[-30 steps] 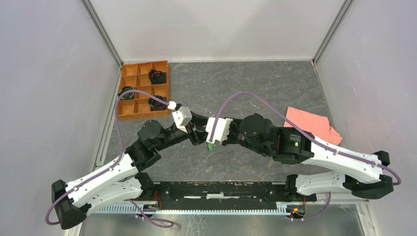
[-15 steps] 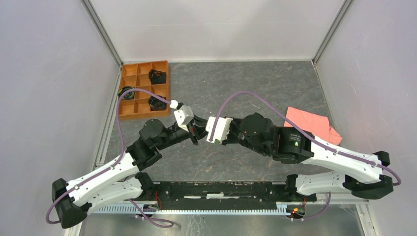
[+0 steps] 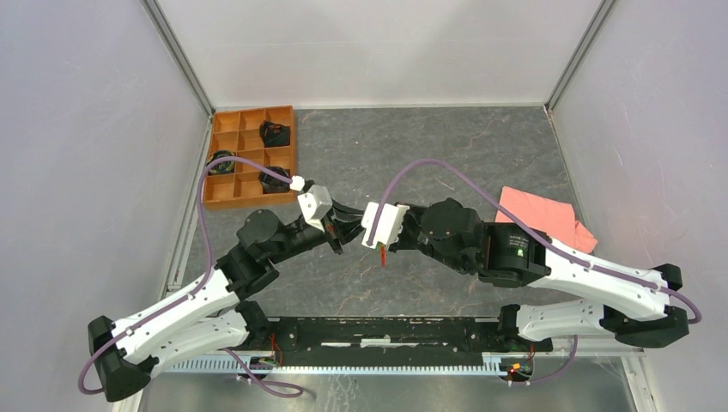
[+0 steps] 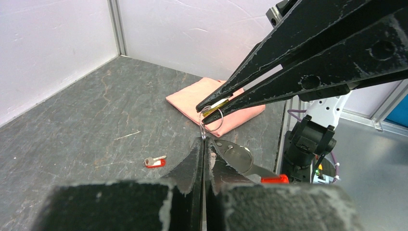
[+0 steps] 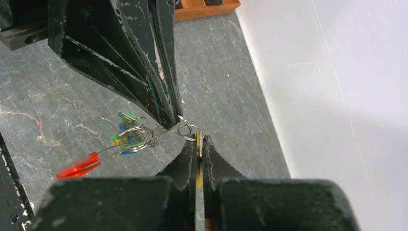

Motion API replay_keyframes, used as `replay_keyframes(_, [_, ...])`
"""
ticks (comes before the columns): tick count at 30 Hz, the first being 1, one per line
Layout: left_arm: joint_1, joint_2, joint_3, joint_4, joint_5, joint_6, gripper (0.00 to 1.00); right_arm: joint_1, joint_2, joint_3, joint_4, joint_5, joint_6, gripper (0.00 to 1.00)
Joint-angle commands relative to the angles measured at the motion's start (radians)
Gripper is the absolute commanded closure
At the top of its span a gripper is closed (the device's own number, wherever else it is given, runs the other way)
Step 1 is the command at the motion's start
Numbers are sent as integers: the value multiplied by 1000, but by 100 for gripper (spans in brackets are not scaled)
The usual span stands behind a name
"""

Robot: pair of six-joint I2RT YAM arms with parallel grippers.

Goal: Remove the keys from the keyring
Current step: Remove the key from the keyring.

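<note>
**keyfumbler:** So where's the keyring (image 5: 137,141) at right now?

**benchrat:** Up in the air between the two arms, over the middle of the tabletop (image 4: 72,120). Its red strap (image 5: 79,166) dangles off to one side, and a clump of keys (image 5: 124,130) with green, yellow and blue heads is bunched on it. A little split ring (image 5: 187,131) sits between that clump and a yellow key (image 5: 198,150).

**keyfumbler:** Who's holding what?

**benchrat:** The right gripper (image 5: 197,143) has its fingers clamped flat on the yellow key. The left gripper (image 4: 203,144) has its fingers pinched fully together on the little split ring's wire, as far as I can tell. The two sets of tips are nearly touching. One red key (image 4: 155,161) is lying loose on the tabletop, so I'd guess the job is only partly done.

**keyfumbler:** What could go sideways?

**benchrat:** Mostly slipping. That wire is super thin, so if the arms pull apart instead of walking the key around the coil, it could pop out of the left fingers. Then the whole bunch swings or drops. A hard tug could also twist the yellow key out of the right fingers. The hanging clump adds weight and could snag on a fingertip too. The pink cloth (image 4: 187,98) and the wooden compartment tray (image 3: 245,203) are well clear, so no trouble there.
</note>
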Motion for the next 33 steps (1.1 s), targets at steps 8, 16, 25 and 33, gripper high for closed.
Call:
replay_keyframes(8, [-2, -46, -5, 61, 24, 24, 98, 0, -58, -37, 40, 62, 27, 100])
replay_keyframes(16, [-2, -55, -10, 76, 27, 17, 98, 1, -66, -56, 45, 57, 39, 100])
replay_keyframes(25, [-2, -63, -11, 82, 29, 16, 98, 1, -68, -72, 48, 57, 44, 100])
replay_keyframes(33, [-2, -66, -16, 99, 23, 20, 98, 0, -68, -88, 52, 52, 54, 100])
